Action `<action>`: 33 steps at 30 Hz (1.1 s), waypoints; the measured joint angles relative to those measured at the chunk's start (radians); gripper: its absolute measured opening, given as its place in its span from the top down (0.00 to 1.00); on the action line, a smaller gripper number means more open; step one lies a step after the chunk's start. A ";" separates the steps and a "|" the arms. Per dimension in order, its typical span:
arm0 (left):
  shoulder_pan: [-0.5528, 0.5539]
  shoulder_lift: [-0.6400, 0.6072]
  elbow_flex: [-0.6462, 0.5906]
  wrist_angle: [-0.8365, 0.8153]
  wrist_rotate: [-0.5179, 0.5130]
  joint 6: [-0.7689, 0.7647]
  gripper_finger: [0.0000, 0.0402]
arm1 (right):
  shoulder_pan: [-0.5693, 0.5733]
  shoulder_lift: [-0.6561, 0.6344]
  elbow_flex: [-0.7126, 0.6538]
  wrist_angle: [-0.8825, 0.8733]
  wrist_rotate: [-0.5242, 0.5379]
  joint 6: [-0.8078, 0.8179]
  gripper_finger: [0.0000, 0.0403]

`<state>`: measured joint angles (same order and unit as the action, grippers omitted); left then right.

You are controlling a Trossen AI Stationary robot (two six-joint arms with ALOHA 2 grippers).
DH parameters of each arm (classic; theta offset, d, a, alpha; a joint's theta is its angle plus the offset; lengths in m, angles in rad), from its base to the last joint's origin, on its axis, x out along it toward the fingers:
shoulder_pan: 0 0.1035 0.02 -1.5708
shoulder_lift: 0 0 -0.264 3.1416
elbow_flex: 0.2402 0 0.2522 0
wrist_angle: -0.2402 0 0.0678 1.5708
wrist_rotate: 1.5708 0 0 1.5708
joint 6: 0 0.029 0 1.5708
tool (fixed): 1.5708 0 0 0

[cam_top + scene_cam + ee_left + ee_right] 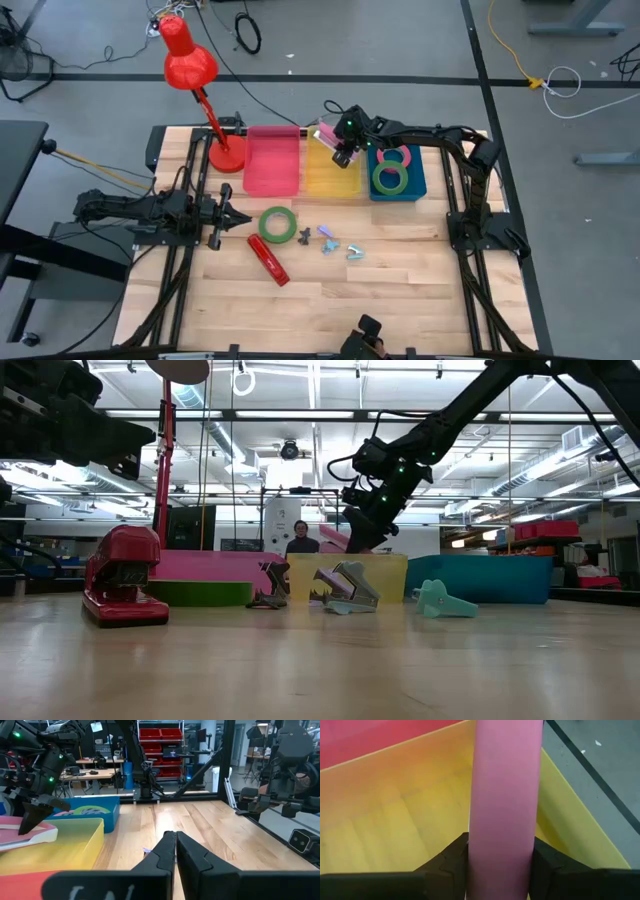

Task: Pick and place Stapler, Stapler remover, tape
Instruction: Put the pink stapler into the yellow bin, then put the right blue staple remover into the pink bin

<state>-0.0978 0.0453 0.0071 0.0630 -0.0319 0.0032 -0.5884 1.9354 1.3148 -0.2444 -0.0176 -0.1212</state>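
The right gripper [345, 152] hangs over the yellow bin [333, 172], its fingers [447, 857] clamped on either side of a pink stapler [504, 805]; the stapler's far end seems to rest in the bin, though that is hard to judge. The left gripper [238, 216] waits well above the worktop [400, 290], fingers closed on nothing. On the worktop lie a green tape ring [277, 224], a red stapler [268, 259] and small staple removers [340, 243]. Two more tape rings [392, 172] sit in the blue bin [416, 184].
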 joint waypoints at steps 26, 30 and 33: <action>0.000 0.000 0.000 0.000 0.000 0.000 0.95 | 0.000 -0.012 0.000 0.026 0.001 -0.019 0.36; 0.000 0.000 0.000 0.000 0.000 0.000 0.95 | 0.004 -0.046 0.000 0.010 -0.006 -0.022 0.36; 0.000 0.000 0.000 0.000 0.000 0.000 0.95 | 0.011 -0.083 0.000 -0.011 -0.009 -0.032 0.36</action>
<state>-0.0975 0.0456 0.0067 0.0627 -0.0319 0.0032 -0.5772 1.8526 1.3148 -0.2554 -0.0271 -0.1533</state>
